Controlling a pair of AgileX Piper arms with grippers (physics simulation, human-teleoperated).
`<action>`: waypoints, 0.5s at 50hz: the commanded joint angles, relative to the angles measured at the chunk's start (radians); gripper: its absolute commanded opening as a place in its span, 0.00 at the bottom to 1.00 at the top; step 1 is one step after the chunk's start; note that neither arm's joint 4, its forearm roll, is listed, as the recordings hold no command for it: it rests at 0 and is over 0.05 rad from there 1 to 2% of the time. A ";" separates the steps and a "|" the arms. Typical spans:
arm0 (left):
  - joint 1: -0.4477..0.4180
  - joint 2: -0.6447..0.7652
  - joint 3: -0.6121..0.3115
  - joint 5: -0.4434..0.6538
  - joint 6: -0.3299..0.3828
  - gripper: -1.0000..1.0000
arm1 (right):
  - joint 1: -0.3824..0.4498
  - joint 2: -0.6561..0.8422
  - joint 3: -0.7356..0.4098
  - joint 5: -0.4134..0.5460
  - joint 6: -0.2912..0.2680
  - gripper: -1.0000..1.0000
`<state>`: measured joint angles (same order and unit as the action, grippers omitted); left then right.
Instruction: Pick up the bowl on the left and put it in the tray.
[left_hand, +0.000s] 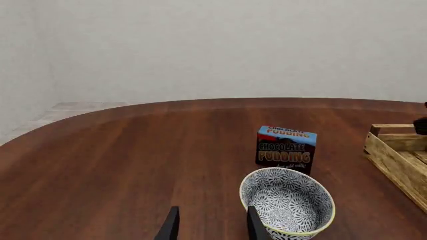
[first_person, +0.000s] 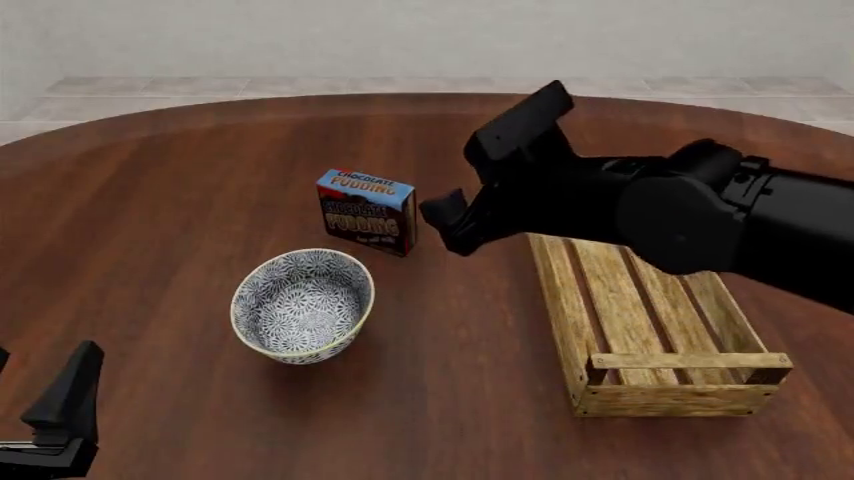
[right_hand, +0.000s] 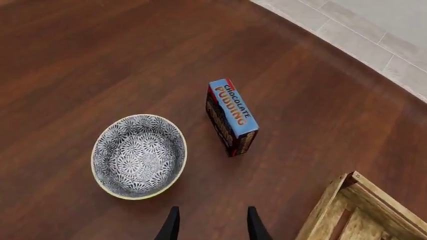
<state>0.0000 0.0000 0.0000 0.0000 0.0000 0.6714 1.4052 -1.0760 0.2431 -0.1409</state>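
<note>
The blue-and-white patterned bowl (first_person: 303, 305) with a pale yellowish rim stands upright on the table, left of centre. The light-wood slatted tray (first_person: 654, 330) lies empty to its right. My right gripper (first_person: 451, 225) hovers open above the table between the pudding box and the tray's far end; its wrist view shows the bowl (right_hand: 139, 156) below and ahead of the empty gripper (right_hand: 211, 227). My left gripper (left_hand: 212, 227) is open and empty at the near left corner, with the bowl (left_hand: 287, 205) just beside one finger. The tray's corner (left_hand: 400, 150) shows there too.
A blue-and-dark chocolate pudding box (first_person: 366, 211) stands upright just behind the bowl, also in both wrist views as the box (left_hand: 285, 148) and the box (right_hand: 231, 117). The right arm's dark body (first_person: 694, 215) spans above the tray's far end. The brown round table (first_person: 174, 180) surrounds everything.
</note>
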 joint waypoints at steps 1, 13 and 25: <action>0.000 0.000 0.000 0.000 0.000 1.00 | 0.004 0.061 -0.054 -0.006 -0.006 1.00; 0.000 0.000 0.000 0.000 0.000 1.00 | 0.023 0.105 -0.069 -0.027 0.002 1.00; 0.000 0.000 0.000 0.000 0.000 1.00 | 0.024 0.158 -0.091 -0.052 -0.001 1.00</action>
<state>0.0000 0.0000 0.0000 0.0000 0.0000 0.6910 1.5235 -1.1480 0.2080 -0.1396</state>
